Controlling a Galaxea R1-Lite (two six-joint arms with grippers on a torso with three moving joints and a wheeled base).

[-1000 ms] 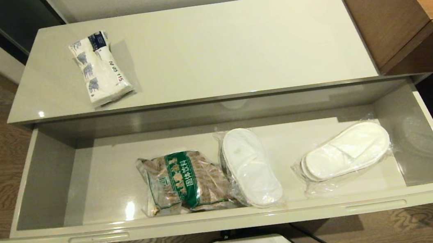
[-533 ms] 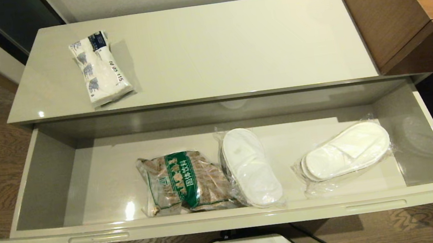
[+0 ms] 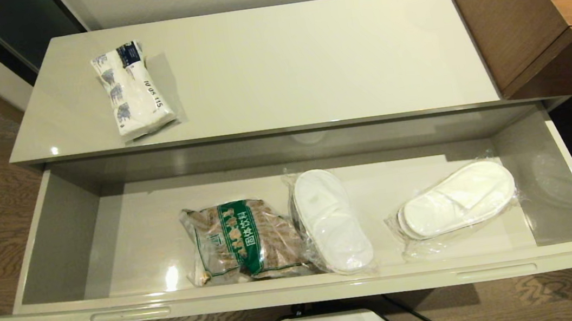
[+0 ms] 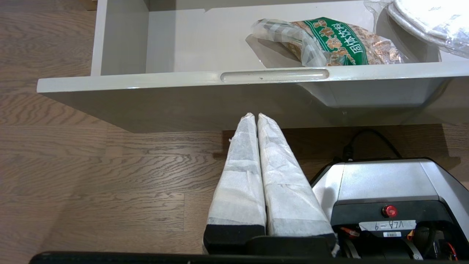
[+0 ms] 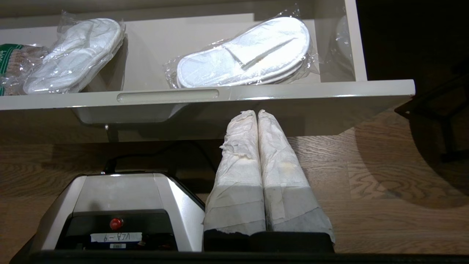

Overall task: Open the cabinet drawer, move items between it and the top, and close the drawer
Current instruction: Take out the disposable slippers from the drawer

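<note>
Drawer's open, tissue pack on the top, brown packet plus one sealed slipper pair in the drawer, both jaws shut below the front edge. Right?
Not quite: the cabinet drawer holds two sealed slipper pairs, one beside the brown packet and another further right, as the head view shows. The rest stands.

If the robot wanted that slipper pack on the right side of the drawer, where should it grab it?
Probably across the narrow width at mid-length of the right slipper pack, coming straight down from above. It lies flat and long on the floor of the cabinet drawer, so its slim sides fit a pincer best. The right pincer, shut below the drawer front, is nearer.
</note>
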